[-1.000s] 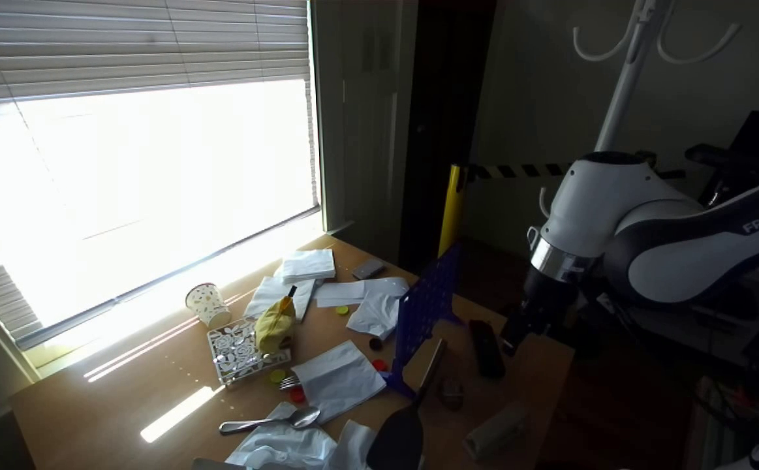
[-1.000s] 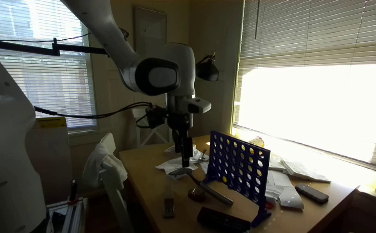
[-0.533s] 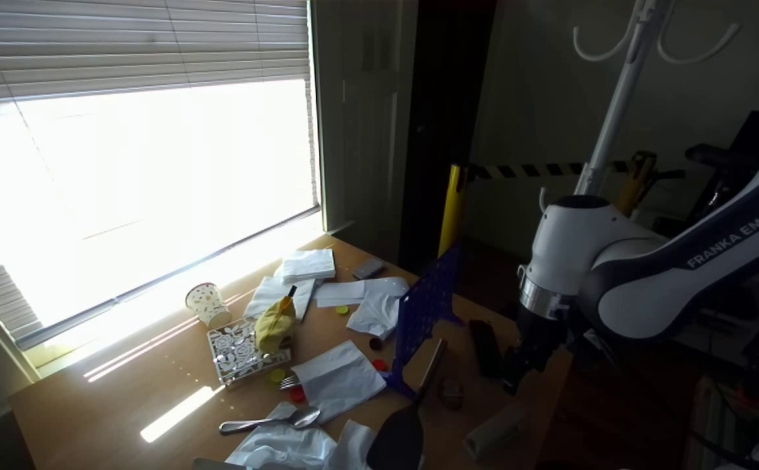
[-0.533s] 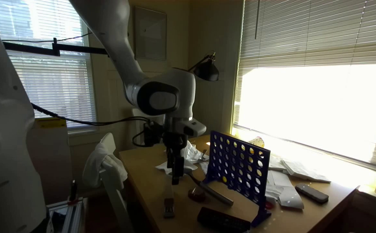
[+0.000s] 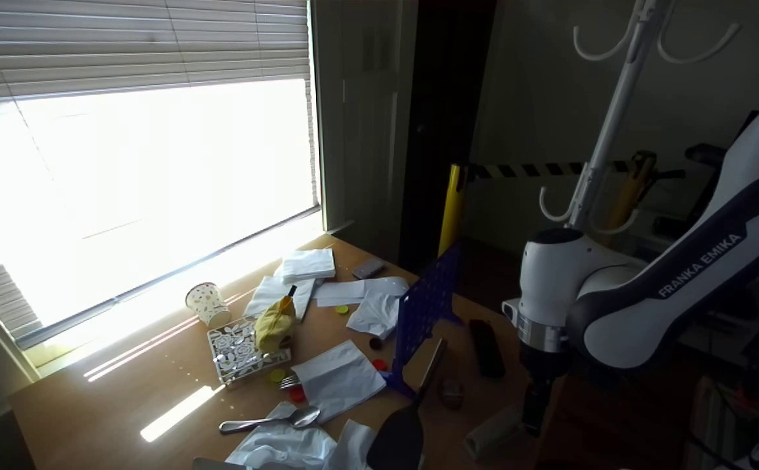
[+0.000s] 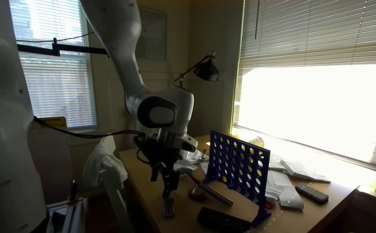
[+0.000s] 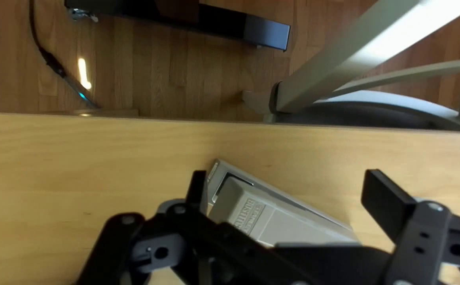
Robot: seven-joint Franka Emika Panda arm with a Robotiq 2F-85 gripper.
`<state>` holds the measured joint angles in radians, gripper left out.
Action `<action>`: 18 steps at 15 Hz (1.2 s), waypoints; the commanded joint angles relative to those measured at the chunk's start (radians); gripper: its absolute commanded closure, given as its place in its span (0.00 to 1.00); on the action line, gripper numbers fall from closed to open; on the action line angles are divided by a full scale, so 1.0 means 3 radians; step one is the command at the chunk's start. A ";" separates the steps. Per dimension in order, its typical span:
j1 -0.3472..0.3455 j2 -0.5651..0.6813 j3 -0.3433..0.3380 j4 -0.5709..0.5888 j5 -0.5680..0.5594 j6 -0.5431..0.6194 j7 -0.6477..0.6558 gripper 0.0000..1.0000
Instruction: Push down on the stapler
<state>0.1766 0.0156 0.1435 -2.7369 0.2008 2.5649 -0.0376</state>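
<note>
On the desk (image 5: pixel 111 424), in an exterior view, I see a spatula (image 5: pixel 397 435) near the stapler (image 5: pixel 494 431). In an exterior view, a Connect Four grid (image 6: pixel 237 165) stands past the spatula. In the wrist view, the stapler shows slantwise between spread fingers (image 7: pixel 388 205), Bostitch-lettered end toward the desk's edge.

On the table (image 5: pixel 111 414) we see a grid (image 5: pixel 421 316) standing. To one side of it lie a spatula (image 5: pixel 397 432) and a dark bar (image 6: pixel 222 218) near, the stapler (image 7: pixel 291 227) farther off; to its other side, napkins (image 5: pixel 340 378) near, a lattice (image 5: pixel 241 356) and a cup (image 5: pixel 206 303) farther away.
</note>
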 commanded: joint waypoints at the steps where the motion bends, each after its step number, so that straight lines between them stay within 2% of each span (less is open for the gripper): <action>1: -0.0021 0.0156 0.0017 0.0088 -0.0394 0.0009 -0.0055 0.26; 4: -0.0018 0.0142 0.0017 0.0073 -0.0625 0.0139 -0.0021 0.47; 11: -0.0035 0.0143 0.0011 0.0046 -0.0756 0.0440 -0.0075 0.98; 18: -0.0066 0.0238 -0.0018 0.0049 -0.0819 0.0505 -0.0106 1.00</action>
<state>0.1716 0.0524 0.1435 -2.7260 -0.0077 2.6888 -0.0590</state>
